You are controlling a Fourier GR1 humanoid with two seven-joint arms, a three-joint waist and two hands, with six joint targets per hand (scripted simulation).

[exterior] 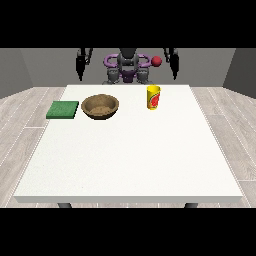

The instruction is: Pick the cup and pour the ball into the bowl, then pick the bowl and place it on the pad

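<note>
We see a grey-walled room with a pale plank floor (20, 125), and in it a large white worktop (130, 160) that fills most of the front view. We take the brown wooden bowl (100, 106) as our landmark: it sits upright toward the far side of the worktop, its mouth facing up. Just beside the bowl, on the side toward the view's left and apart from it, a flat green pad (63, 109) lies on the worktop. On the bowl's other side, toward the view's right and slightly farther back, a yellow cup (153, 97) with a red mark stands upright, its long axis vertical and its opening upward; the ball is not inside it. Beyond the bowl, at the far edge, stands the robot (128, 67), with a small red ball in the air above the cup. The robot hand at the view's left (80, 67) hangs above and behind the bowl, holding nothing. The robot hand at the view's right (174, 65) hangs behind the cup, also holding nothing. We cannot tell how far either is opened.
</note>
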